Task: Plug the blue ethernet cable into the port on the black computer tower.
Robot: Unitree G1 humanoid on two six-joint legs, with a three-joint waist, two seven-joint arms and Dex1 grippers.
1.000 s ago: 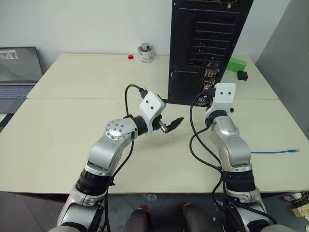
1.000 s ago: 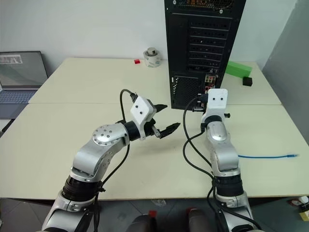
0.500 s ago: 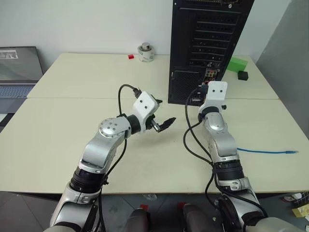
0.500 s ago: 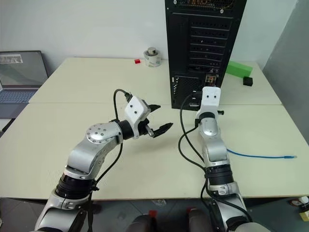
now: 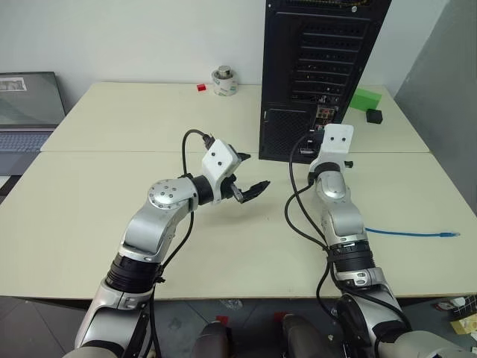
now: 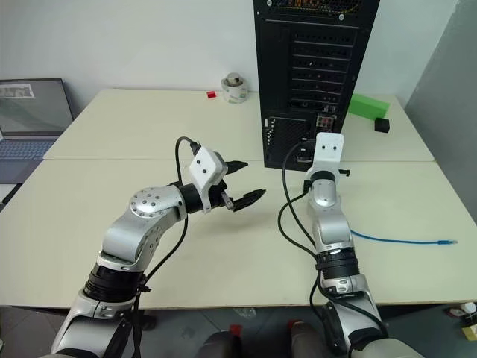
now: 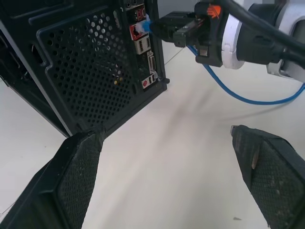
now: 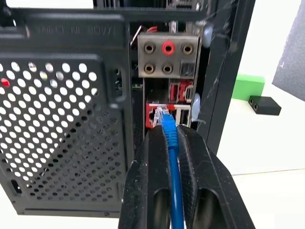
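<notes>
The clear plug of the blue ethernet cable (image 8: 164, 121) is held right at the red-framed port (image 8: 153, 116) on the rear of the black computer tower (image 5: 317, 71), pinched between the narrowly closed fingers of the right gripper (image 8: 167, 143), while the rest of the cord trails back over the table (image 5: 112, 119). Over the last second the right gripper has been brought from just short of the tower up to its connector strip, so insertion is judged to be beginning, though full seating cannot be told. The left gripper (image 5: 250, 179) is held wide and empty nearby, having been drawn slightly aside.
</notes>
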